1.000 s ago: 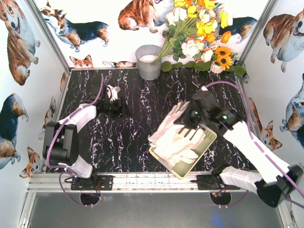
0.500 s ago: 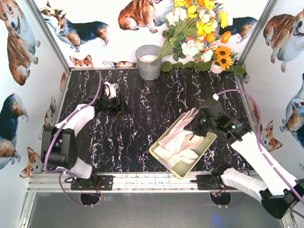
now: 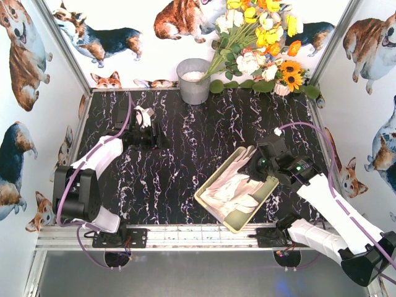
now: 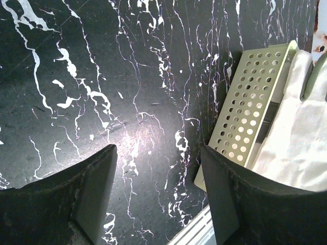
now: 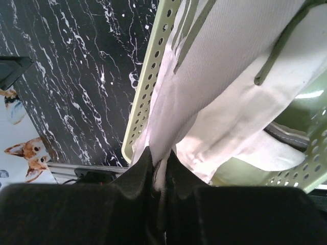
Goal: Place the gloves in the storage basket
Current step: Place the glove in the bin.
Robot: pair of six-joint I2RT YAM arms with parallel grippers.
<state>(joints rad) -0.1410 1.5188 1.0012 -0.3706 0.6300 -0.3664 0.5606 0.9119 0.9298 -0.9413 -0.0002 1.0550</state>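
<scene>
Over the storage basket [image 3: 242, 218], right gripper [image 5: 159, 162] clamps on a white glove [image 5: 230, 66]; left gripper [image 4: 157, 153] hangs apart, empty, above the black tabletop [image 4: 76, 76].

Open table [image 3: 179, 167] left of basket [image 3: 242, 218], bucket [image 3: 193, 81] and flowers [image 3: 257, 49] along far edge

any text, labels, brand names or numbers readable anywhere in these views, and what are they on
None: no word, number, brand or sign can be read in any view.
The storage basket, the gloves and the grey bucket show no print.
The walls carry only dog pictures, no lettering.
</scene>
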